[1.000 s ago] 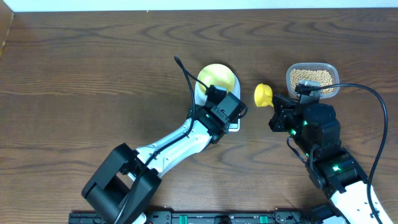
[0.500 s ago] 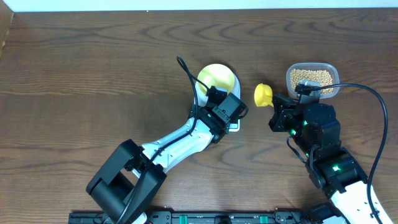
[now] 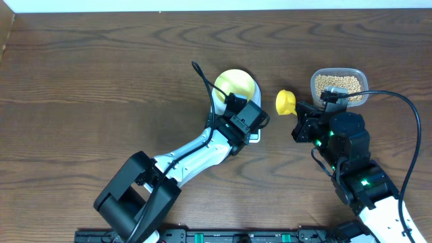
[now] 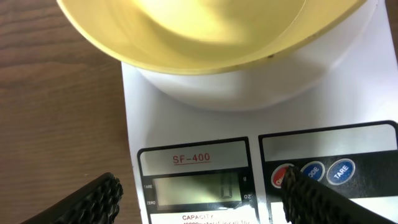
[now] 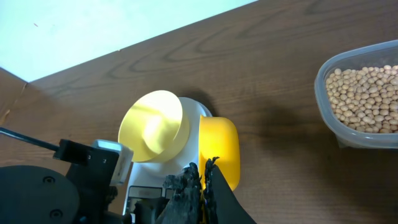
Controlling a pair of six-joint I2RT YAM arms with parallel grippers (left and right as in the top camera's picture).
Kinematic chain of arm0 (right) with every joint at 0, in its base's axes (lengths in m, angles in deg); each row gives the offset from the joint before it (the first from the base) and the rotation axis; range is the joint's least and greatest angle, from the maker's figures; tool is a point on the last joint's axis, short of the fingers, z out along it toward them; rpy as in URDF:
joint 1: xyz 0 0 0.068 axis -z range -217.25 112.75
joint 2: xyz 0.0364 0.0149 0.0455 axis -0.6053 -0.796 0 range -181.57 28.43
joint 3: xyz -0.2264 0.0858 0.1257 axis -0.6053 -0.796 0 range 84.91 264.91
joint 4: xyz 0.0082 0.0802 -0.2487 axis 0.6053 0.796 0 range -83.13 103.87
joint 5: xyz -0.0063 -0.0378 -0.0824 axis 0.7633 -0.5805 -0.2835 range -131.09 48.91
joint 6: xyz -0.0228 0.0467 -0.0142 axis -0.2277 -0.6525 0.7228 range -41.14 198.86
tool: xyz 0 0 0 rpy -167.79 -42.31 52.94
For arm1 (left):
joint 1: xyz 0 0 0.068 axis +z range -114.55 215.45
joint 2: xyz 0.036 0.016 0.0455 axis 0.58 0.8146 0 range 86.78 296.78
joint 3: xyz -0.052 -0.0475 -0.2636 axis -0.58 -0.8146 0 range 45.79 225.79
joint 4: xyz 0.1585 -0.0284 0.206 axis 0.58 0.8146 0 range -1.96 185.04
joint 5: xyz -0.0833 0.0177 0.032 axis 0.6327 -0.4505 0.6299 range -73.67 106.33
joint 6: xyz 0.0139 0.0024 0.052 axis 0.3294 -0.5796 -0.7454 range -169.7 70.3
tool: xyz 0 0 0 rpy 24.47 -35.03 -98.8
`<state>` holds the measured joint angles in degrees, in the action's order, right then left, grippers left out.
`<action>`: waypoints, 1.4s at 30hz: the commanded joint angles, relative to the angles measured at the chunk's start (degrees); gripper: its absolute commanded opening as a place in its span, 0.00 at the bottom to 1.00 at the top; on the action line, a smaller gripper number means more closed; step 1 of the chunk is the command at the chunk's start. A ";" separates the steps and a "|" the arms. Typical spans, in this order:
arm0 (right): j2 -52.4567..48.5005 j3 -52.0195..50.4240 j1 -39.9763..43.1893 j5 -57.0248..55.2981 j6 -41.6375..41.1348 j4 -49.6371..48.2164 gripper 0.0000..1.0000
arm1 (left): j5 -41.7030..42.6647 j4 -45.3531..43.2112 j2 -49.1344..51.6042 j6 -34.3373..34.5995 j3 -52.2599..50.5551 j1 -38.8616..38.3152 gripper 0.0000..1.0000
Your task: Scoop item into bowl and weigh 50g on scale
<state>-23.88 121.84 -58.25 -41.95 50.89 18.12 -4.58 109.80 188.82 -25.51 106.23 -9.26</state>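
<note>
The pale yellow-green bowl [image 3: 236, 84] sits on the white scale [image 3: 254, 137], and no beans show in it. In the left wrist view the bowl [image 4: 205, 31] is above the scale's display [image 4: 199, 186], which reads 0. My left gripper [image 4: 202, 202] is open over the display end, and its right fingertip is on or just above the red button. My right gripper [image 5: 202, 177] is shut on the handle of the bright yellow scoop [image 5: 219, 149] and holds it right of the bowl [image 5: 152, 124]. The beans [image 5: 364, 99] lie in the clear tub.
The clear plastic tub [image 3: 339, 86] stands at the back right, just behind my right arm. The scoop [image 3: 285, 102] hangs between the scale and the tub. The left arm's cable arcs over the bowl's left side. The wooden table runs far to the left.
The left arm's lower links shifted slightly to the right. Both grippers, the scoop and the bowl are where they were.
</note>
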 commanded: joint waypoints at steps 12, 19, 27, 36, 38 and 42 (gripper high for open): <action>0.68 0.87 0.33 -0.07 0.83 -0.31 0.01 | -0.15 -1.66 3.23 0.52 -0.72 -0.11 0.84; 0.68 0.87 0.33 -0.07 0.83 -0.31 0.01 | -0.15 -2.19 3.96 0.50 -0.72 -0.11 0.84; 0.68 0.90 0.33 -0.04 0.83 -0.31 0.01 | -0.17 -2.14 3.96 0.50 -0.72 -0.11 0.84; 0.68 0.87 0.33 -0.07 0.83 -0.31 0.01 | -0.15 -1.44 3.96 0.52 -0.72 -0.11 0.84; 0.68 0.90 0.33 -0.07 0.83 -0.31 0.01 | -0.15 -1.44 4.07 0.52 -0.72 -0.11 0.84; 0.68 0.87 0.33 -0.07 0.81 -0.33 0.01 | -0.15 -1.33 4.76 0.55 -0.72 -0.11 0.84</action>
<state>-23.88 121.84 -58.25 -41.95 50.89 17.99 -4.58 107.57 191.60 -25.49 106.23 -9.30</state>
